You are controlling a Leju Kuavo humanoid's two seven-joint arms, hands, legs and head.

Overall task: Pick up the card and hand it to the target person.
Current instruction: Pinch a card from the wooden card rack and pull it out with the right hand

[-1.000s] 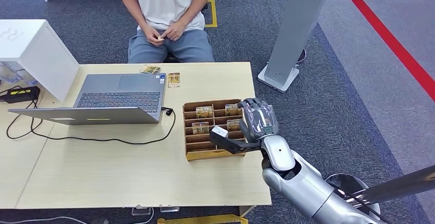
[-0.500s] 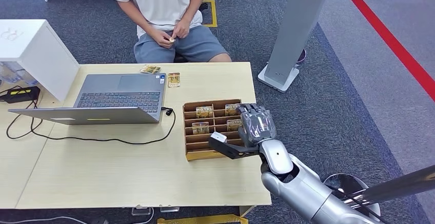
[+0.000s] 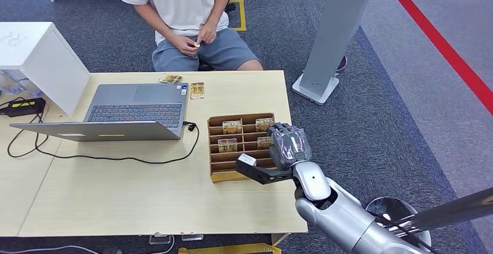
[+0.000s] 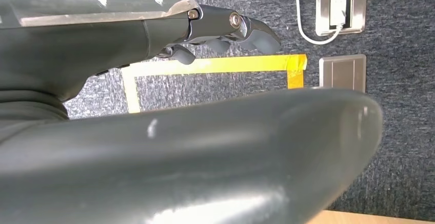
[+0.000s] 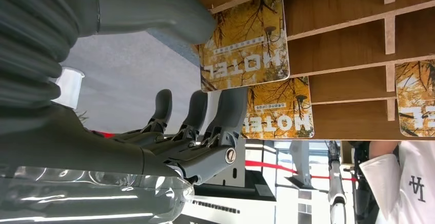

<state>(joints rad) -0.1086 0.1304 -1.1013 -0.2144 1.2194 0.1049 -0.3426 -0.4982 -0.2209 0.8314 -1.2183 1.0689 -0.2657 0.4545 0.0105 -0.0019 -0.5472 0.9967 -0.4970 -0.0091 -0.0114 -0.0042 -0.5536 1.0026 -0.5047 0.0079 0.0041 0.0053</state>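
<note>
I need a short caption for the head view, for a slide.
Right hand hovers at the wooden card rack as a seated person waits.

My right arm (image 3: pixel 343 216) is silver, smooth and rounded, ending in a right hand (image 3: pixel 289 145) with a clear glossy back plate, dark grey fingers (image 5: pixel 197 112) and thumb; the left hand (image 4: pixel 154 121) has grey casing and small silver screws
</note>
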